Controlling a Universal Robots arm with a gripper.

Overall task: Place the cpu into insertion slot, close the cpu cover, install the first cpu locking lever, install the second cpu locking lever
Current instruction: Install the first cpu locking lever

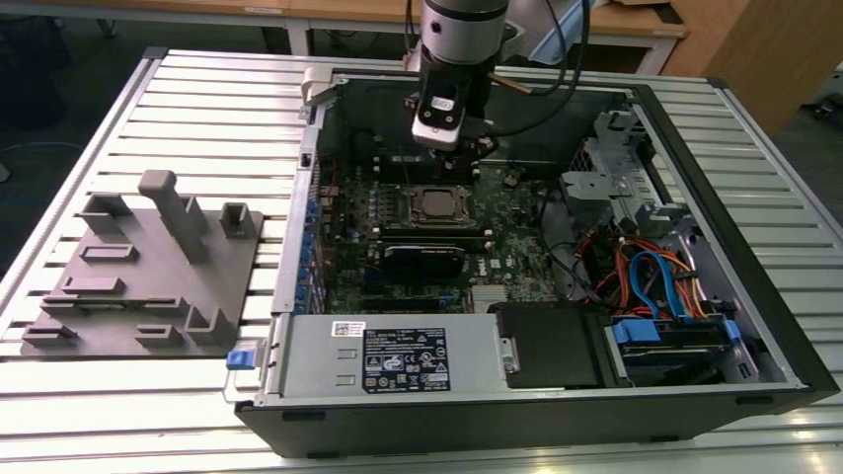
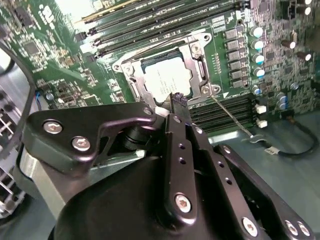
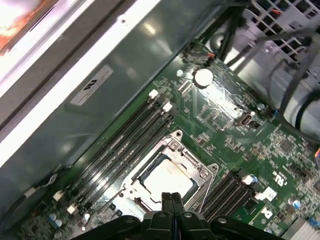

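Note:
The cpu lies flat in the insertion slot, its dull silver top showing through the window of the cpu cover. The cover lies down around the chip. A thin metal lever rod runs from a socket corner out over the memory slots. My gripper is shut with nothing in it, its tip just above the socket's edge. In the first wrist view the cpu sits right beyond the closed gripper. In the exterior view my gripper hangs over the board just behind the cpu.
The open computer case holds memory slots, cables, a drive cage and a power supply. A grey fixture plate with upright posts lies on the slatted table at the exterior view's left.

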